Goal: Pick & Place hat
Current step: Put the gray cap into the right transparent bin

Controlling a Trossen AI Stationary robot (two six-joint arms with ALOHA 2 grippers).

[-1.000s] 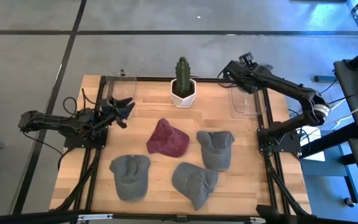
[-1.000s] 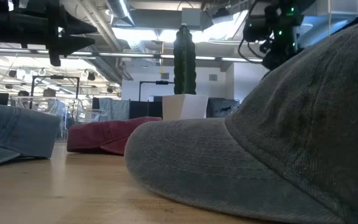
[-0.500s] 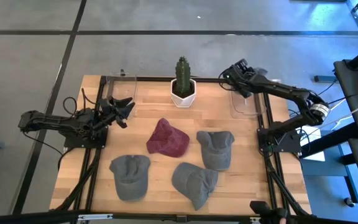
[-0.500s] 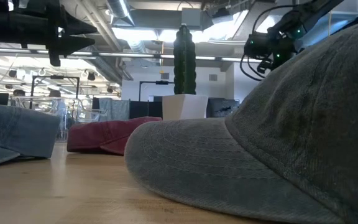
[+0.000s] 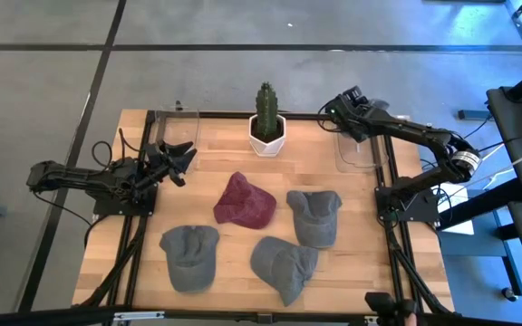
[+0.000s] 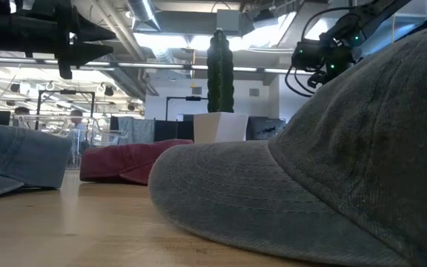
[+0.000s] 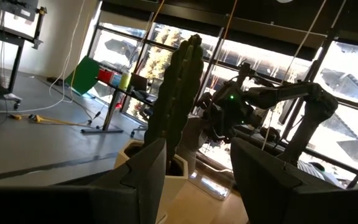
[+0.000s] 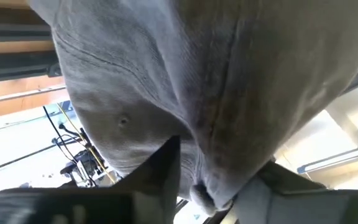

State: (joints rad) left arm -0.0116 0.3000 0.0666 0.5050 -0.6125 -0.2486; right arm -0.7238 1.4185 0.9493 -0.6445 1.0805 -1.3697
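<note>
Four hats lie on their open undersides on the wooden table: a red one (image 5: 245, 201), a grey one (image 5: 314, 217), a grey one (image 5: 284, 265) near the front, and a blue-grey one (image 5: 189, 256). My left gripper (image 5: 181, 158) is open and empty above the table's left side, pointing at the cactus; it also shows in the low view (image 6: 87, 33). My right gripper (image 5: 336, 107) hangs above the far right part of the table. Its wrist view is filled by grey hat cloth (image 8: 185, 81) between its fingers; the high view shows a bit of grey hat at that gripper. My right gripper has a bunched fold of grey hat cloth (image 8: 209, 186) between its two fingers (image 8: 160, 171), as its wrist view shows. The cloth spreads out wide beyond the fingers. Which part of the hat the fold is, I cannot tell.
A cactus in a white pot (image 5: 266, 122) stands at the far middle of the table. Clear containers stand at the far left (image 5: 181, 122) and far right (image 5: 356, 149). Black frame rails (image 5: 392, 244) run along both sides.
My right gripper has gone a little toward the table's left edge and turned at the wrist, come down and opened partway. The hats on the table have not moved.
</note>
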